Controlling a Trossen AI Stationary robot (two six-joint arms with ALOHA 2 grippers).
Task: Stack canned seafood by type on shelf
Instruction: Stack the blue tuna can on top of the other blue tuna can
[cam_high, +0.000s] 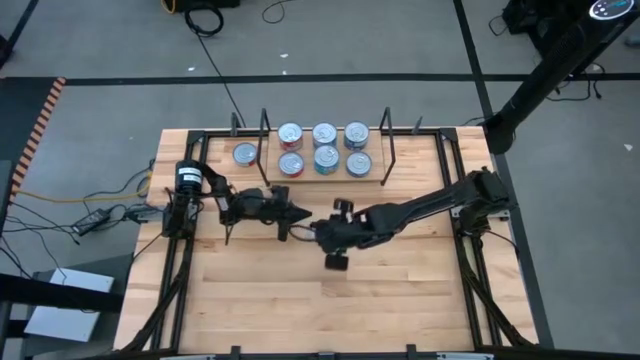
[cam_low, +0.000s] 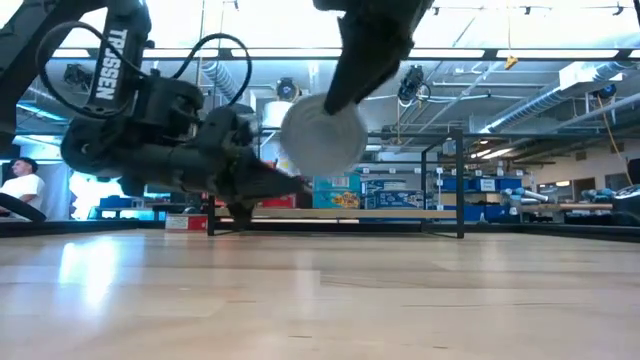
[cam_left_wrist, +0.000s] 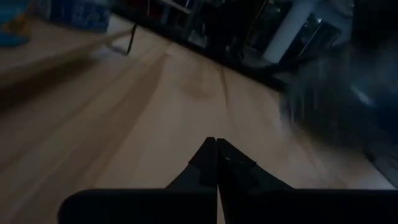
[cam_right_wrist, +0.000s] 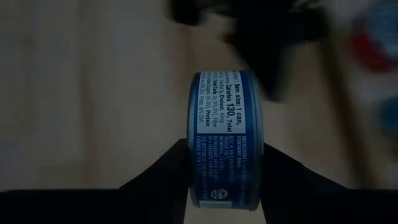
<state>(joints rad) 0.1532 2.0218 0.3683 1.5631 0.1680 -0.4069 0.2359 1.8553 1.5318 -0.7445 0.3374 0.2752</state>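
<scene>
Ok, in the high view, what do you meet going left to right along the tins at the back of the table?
Lone tin outside the shelf's left wire frame → red-sided group → teal-sided group → third group → right wire frame.

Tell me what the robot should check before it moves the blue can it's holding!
1. Blue can pinched between right gripper fingers: ok.
2. Can lifted off the table: ok.
3. Left gripper shut and holding nothing: ok.
4. Left gripper out of the way: not ok, it sits close beside the right one.
5. Free spot on the shelf: cannot tell; more than six cans already stand there.
6. One can outside the shelf frame: not ok.
</scene>
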